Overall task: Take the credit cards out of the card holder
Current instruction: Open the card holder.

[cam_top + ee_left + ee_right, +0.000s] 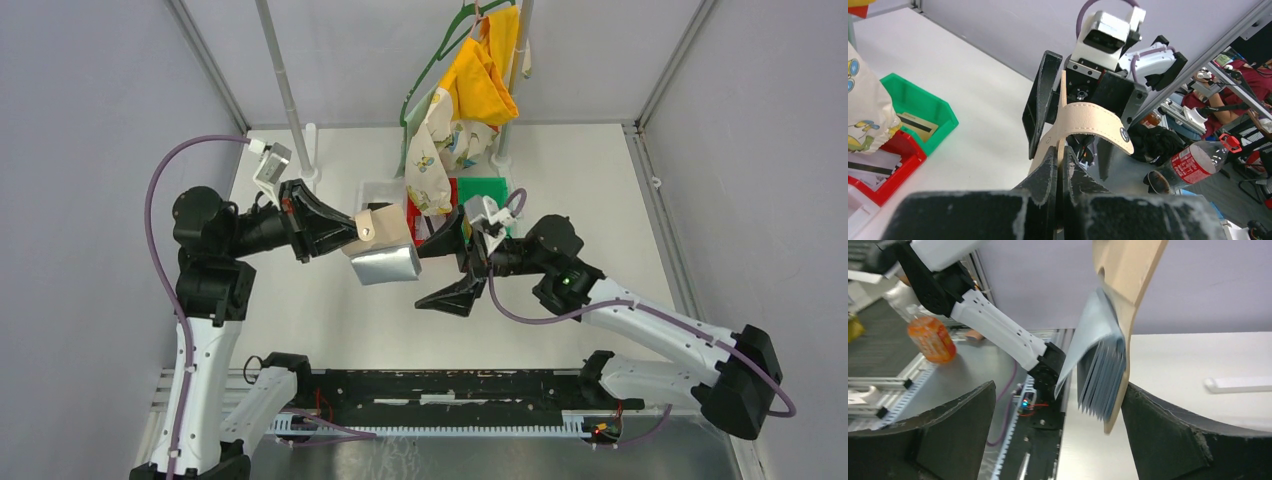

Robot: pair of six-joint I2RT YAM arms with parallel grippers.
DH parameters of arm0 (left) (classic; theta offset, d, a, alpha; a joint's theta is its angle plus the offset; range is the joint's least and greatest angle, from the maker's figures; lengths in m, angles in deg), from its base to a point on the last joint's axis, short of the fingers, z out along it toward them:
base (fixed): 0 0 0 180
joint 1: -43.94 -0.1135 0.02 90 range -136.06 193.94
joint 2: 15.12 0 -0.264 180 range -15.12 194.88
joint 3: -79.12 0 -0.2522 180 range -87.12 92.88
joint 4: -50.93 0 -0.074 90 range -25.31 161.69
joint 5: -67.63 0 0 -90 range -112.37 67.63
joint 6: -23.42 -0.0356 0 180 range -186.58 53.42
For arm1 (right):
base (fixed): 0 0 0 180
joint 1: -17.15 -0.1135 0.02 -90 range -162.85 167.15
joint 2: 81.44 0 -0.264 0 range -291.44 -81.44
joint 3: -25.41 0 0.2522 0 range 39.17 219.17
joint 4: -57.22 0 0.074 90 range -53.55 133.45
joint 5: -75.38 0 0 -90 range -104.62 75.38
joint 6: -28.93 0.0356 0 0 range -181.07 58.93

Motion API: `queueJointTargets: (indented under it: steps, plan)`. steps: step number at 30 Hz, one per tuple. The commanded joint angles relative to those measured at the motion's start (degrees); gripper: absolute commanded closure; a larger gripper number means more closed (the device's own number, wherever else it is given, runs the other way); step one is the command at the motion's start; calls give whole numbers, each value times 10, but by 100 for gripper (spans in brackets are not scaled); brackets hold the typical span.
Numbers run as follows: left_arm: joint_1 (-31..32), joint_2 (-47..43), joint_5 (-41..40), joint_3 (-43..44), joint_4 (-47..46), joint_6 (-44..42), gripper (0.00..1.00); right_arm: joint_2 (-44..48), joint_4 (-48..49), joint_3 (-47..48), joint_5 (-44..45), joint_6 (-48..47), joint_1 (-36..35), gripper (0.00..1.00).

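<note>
Left wrist view: we see the left gripper point(1062, 165) clamped tight on the tan leather-like folding card holder point(1088, 122). It also shows a pale card point(918, 126) with a dark stripe lying in the green plastic bin point(940, 112), which we cannot make out from the top. Top view: the holder hangs above the white table point(300, 310), between both arms. Right wrist view: the right gripper point(1058, 390) is spread wide and holds nothing, with the clear sleeves point(1098, 370) fanned beside one finger. We cannot tell whether the sleeves hold cards.

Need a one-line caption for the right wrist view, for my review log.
Tan card holder, clear sleeves fanned out, seen between the wide-open fingers of the right gripper.
</note>
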Motion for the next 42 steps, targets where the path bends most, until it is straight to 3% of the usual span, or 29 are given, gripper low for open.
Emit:
queueJointTargets:
  steps: [1, 8, 22, 28, 37, 42]
  plan:
    - [0, -7, 15, 46, -64, 68, 98, 56, -3, -28, 15, -128, 6, 2]
    - [0, -10, 23, 45, -85, 112, 98, 20, -76, 26, -17, -178, 20, 7]
    - [0, -19, 31, 40, -100, 123, 98, -6, -53, 44, 13, -129, 45, 10]
    - [1, -20, 30, 38, -100, 117, 98, 4, -4, 30, -72, -95, 48, 6]
    - [0, -18, 27, 41, -102, 121, 98, -11, -51, 55, -5, -125, 50, 10]
    - [0, -21, 29, 39, -102, 121, 98, -19, -6, 53, -25, -87, 49, 10]
